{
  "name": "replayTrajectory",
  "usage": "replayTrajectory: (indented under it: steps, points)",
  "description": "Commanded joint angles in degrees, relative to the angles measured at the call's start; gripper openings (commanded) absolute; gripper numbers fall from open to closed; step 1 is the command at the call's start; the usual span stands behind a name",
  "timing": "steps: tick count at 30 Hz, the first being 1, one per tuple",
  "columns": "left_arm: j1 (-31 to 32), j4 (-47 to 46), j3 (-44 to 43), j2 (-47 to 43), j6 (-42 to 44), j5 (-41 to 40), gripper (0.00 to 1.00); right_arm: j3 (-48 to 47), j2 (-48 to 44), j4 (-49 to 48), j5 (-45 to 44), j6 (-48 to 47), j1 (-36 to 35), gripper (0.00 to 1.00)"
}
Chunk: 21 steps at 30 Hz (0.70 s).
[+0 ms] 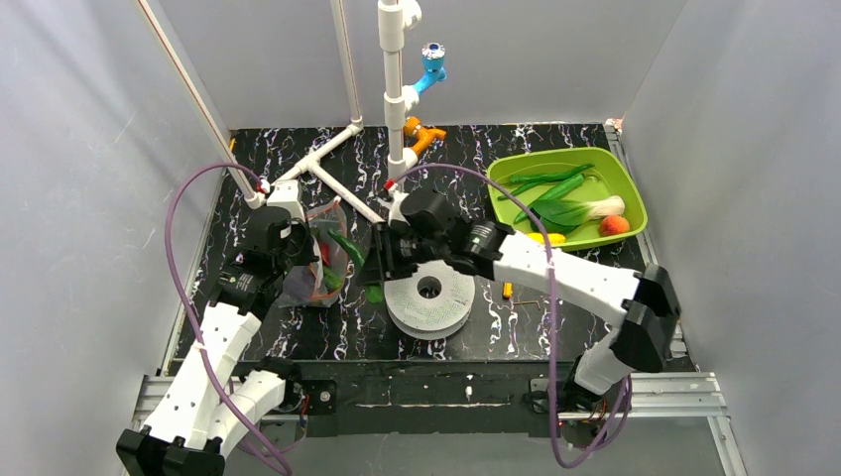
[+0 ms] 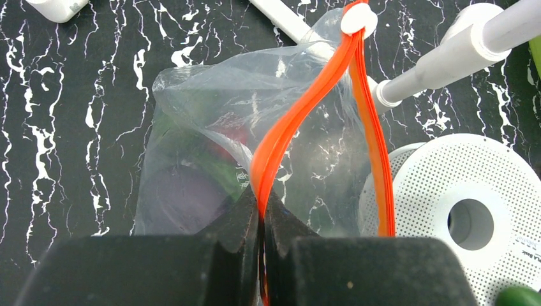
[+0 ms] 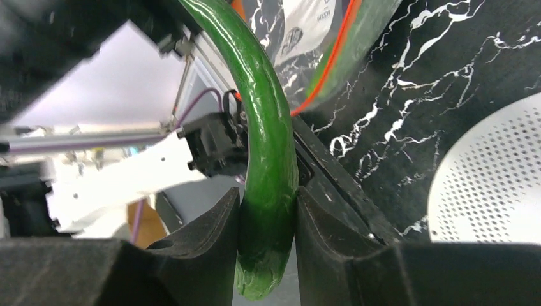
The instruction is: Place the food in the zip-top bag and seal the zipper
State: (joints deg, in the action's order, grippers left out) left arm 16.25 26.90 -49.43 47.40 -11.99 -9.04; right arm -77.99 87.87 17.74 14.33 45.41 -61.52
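Your left claw (image 2: 261, 213) is pressed together on the zipper (image 2: 300, 108) and holds that edge of the zip-top bag (image 2: 210, 127) raised, with the two strips parted. Purple, red and green shapes show blurred through the plastic. Your right claw (image 3: 266, 223) pinches a green pepper (image 3: 268, 146) near one end; its far end is at the bag's mouth. The bag stands on the table (image 1: 476, 342), just left of a white perforated disc (image 1: 436, 315). Bok choy (image 1: 585, 210) and loose peppers (image 1: 550, 177) lie in the lime-green tray (image 1: 635, 188).

even, bright overhead light, soft shadows; glare on the clear zip-top bag (image 2: 210, 121); wrist views blur close in at the dark fingers (image 3: 191, 255).
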Motion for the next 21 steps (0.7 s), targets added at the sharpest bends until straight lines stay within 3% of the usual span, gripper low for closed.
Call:
replayTrajectory:
  steps: [1, 7, 14, 21]
  points:
    - [0.1, -1.3, -0.1, -0.5, 0.1, 2.2, 0.00, -7.4, 4.7, 4.3, 0.5, 9.2, -0.2, 0.23]
    - [0.2, -1.5, 0.5, -1.2, -0.3, 3.0, 0.00, -7.4, 6.4, 2.7, -1.8, 16.0, 0.0, 0.29]
    - [0.1, -1.6, 0.4, -1.5, -0.1, 3.9, 0.00, -14.6, 13.0, 3.7, -1.4, 16.3, 0.1, 0.37]
    - [0.1, -2.3, 0.7, -1.9, 0.2, 4.8, 0.00, -15.4, 16.3, 0.2, -0.9, 18.4, 0.1, 0.50]
